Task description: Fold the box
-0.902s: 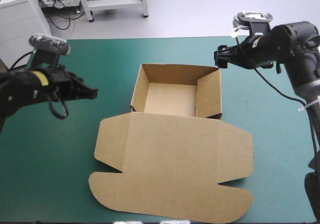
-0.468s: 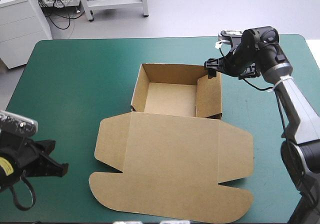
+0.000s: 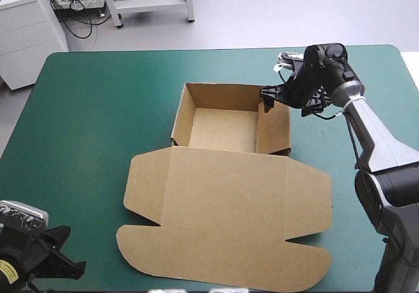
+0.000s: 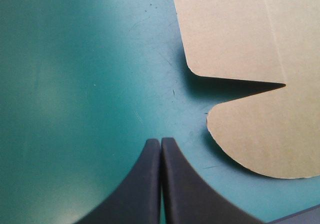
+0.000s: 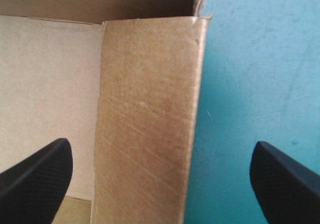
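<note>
The brown box (image 3: 226,126) stands mid-table as an open tray with its walls raised. Its lid (image 3: 226,221) lies flat toward the table's front edge. My right gripper (image 3: 267,98) is open at the far end of the tray's right wall (image 5: 150,109), one finger over the tray floor (image 5: 50,84) and the other over the teal-green cover outside. My left gripper (image 3: 69,265) is shut and holds nothing, low over the cover near the front left corner. Ahead of it lie the lid's rounded corner flap (image 4: 270,134) and side flap (image 4: 240,29).
Teal-green cover (image 3: 85,123) stretches from the box to the table's left edge. A narrower strip (image 3: 334,149) lies between the box and the right edge, with my right arm over its far part. The lid's front flap nearly reaches the front edge.
My left arm has swung from the table's left middle back to the front left corner. My right gripper has come in from the far right to straddle the tray's right wall.
</note>
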`<state>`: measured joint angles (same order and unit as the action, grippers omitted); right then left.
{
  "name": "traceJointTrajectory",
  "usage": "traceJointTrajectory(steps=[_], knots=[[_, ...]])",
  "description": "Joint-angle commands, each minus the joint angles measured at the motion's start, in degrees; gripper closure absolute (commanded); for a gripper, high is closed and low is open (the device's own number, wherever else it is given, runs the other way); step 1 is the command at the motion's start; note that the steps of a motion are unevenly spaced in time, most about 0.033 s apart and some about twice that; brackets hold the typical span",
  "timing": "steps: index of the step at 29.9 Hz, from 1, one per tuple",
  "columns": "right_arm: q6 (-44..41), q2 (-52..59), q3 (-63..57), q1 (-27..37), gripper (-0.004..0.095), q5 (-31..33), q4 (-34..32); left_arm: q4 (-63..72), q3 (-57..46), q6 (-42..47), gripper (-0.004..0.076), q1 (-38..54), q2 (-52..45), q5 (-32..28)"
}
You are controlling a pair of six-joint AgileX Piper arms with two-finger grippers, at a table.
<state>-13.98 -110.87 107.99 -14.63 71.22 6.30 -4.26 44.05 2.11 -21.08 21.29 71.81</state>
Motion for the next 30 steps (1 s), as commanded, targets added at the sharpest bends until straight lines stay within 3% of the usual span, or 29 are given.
traceJointTrajectory(steps=[1, 11, 20, 23, 26, 27, 28, 30], knots=[[-1.5, 3.0, 1.4, 0.1, 0.0035, 0.3, 0.6, 0.2, 0.3, 0.5, 0.0756, 0.1, -0.2, -3.7], [-2.0, 3.0, -8.4, 0.1, 0.0035, -0.9, 0.1, 0.4, 0.3, 0.5, 0.0756, 0.1, -0.3, -6.0], [-0.1, 3.0, -8.8, 0.1, 0.0064, -1.6, 1.3, 0.8, 0.3, 0.4, 0.0756, 0.1, -0.3, -7.0], [-0.1, 3.0, -8.8, 0.1, 0.0247, -1.4, 1.5, 0.8, 0.3, 0.8, 0.0756, 0.1, -0.3, -7.0], [-0.1, 3.0, -8.8, 0.1, 0.0591, -1.3, 1.4, 0.8, 0.3, 0.8, 0.0756, 0.1, -0.3, -7.0], [-0.1, 3.0, -8.8, 0.1, 0.0768, -1.3, 1.5, 0.8, 0.3, 0.8, 0.0756, 0.1, -0.3, -7.0], [-0.1, 3.0, -8.8, 0.1, 0.0883, -1.3, 1.5, 0.8, 0.3, 0.8, 0.0756, 0.1, -0.3, -7.0], [0.0, 3.0, -8.8, 0.1, 0.0910, -1.2, 1.8, 0.8, 0.3, 0.8, 0.0756, 0.1, -0.3, -7.0]])
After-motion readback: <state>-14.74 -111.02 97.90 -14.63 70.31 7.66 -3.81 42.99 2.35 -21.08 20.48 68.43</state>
